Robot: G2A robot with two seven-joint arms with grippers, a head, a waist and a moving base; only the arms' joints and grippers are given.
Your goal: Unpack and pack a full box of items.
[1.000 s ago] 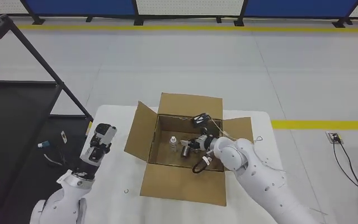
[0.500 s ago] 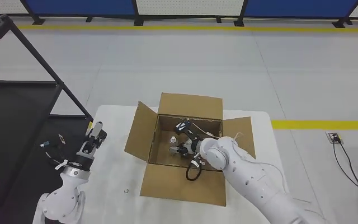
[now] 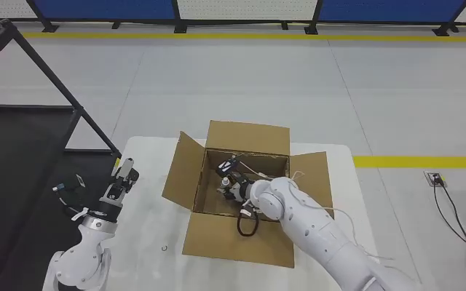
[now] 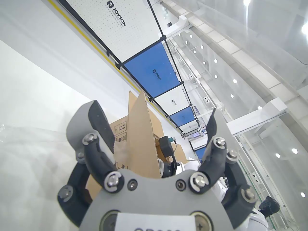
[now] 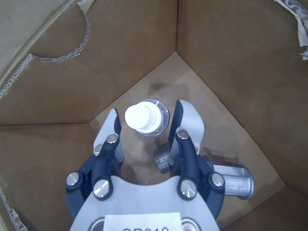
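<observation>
Inside the open cardboard box [image 3: 240, 247] at the top view's centre, the right gripper [image 5: 147, 108] holds its jaws apart on either side of an upright white-capped bottle [image 5: 140, 118]. At lower left, the left gripper [image 4: 155, 116] sits by the table [image 3: 149, 225] edge, jaws apart.

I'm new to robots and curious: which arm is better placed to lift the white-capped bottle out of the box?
Right, I'd say. The right gripper is down inside the box, its open fingers on either side of the bottle. The left gripper is outside the box, apart from it.
</observation>
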